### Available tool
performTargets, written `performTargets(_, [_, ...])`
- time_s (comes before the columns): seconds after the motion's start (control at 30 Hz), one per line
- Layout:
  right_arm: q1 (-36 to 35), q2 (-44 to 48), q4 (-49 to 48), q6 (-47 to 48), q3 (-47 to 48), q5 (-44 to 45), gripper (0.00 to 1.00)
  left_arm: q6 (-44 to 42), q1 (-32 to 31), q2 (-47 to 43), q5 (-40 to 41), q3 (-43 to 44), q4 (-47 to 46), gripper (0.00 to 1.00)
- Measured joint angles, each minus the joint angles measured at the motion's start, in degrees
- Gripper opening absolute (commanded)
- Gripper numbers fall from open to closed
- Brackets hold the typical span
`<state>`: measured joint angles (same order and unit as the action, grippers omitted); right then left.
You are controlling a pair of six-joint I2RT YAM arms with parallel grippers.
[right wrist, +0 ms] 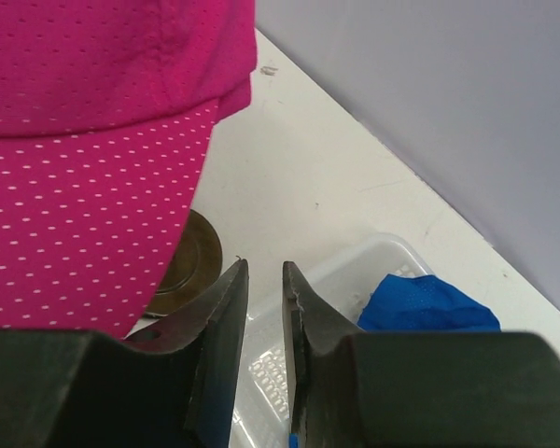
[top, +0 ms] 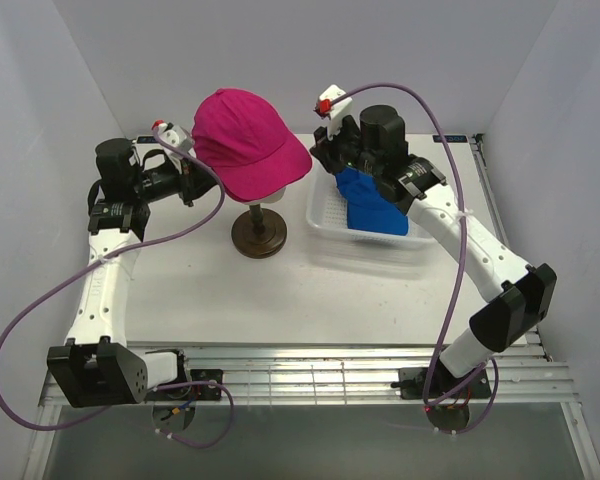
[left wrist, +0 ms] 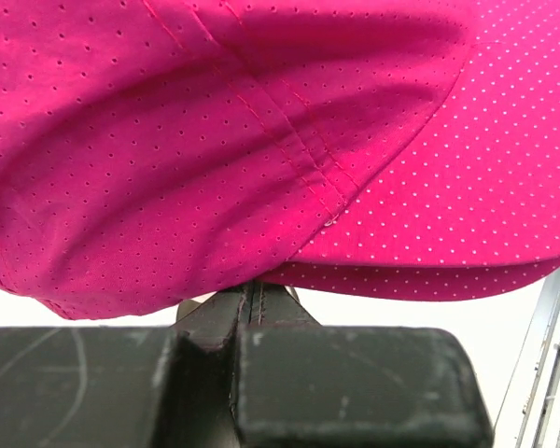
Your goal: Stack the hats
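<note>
I see a pink hat (top: 248,145) sitting up on the stand (top: 259,238) in the middle of the worktop (top: 280,300). A blue hat (top: 375,205) lies in the basket (top: 325,218), at 3 o'clock from the stand. I think the blue hat goes on next.

My right claw (right wrist: 264,271) hangs over the basket. Its fingers are a thin crack apart, and I see nothing in them. It needs to open wide and dip down.

My left claw (left wrist: 252,297), at the pink hat's 9 o'clock, is squeezed tight. Only its wrist view shows that. I cannot tell if it pinches the rim. Only the top view shows both arms.
</note>
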<state>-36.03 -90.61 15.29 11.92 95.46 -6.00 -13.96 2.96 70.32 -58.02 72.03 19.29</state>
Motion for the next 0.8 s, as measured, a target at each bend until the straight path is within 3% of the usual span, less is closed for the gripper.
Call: performTargets(0.8, [-5.88,3.23,1.25,0.96,-2.6,8.35,0.22,0.87,-1.31,0.39,-0.39,0.09,1.36,0.05])
